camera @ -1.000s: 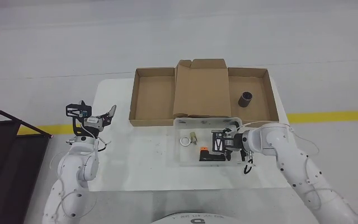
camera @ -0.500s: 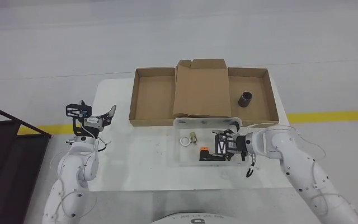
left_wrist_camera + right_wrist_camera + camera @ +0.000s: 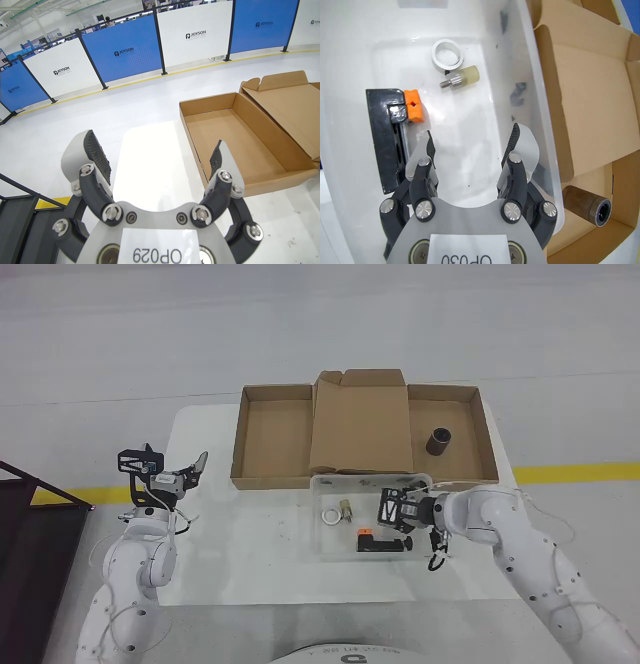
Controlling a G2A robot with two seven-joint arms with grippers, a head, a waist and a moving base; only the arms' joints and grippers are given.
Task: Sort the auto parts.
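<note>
A clear plastic bin (image 3: pixel 325 549) (image 3: pixel 540 100) holds a black clamp with an orange tip (image 3: pixel 380 540) (image 3: pixel 386 130), a white ring (image 3: pixel 328 516) (image 3: pixel 447 55) and a small cream-capped bolt (image 3: pixel 345 507) (image 3: pixel 461 77). My right gripper (image 3: pixel 390 512) (image 3: pixel 471 146) hangs open inside the bin, beside the clamp, with nothing between its fingers. A dark cylinder (image 3: pixel 439 441) (image 3: pixel 587 206) lies in the cardboard box's right compartment (image 3: pixel 470 464). My left gripper (image 3: pixel 165 464) (image 3: pixel 160 152) is open above the table's left end, holding nothing.
The cardboard box (image 3: pixel 270 434) (image 3: pixel 240 140) stands behind the bin, its left compartment bare and a folded flap (image 3: pixel 360 424) over the middle. White tabletop (image 3: pixel 250 554) stretches between the left arm and the bin. A black frame (image 3: pixel 30 499) stands off the table's left edge.
My right gripper has barely moved within the bin. The left arm has stayed still.
</note>
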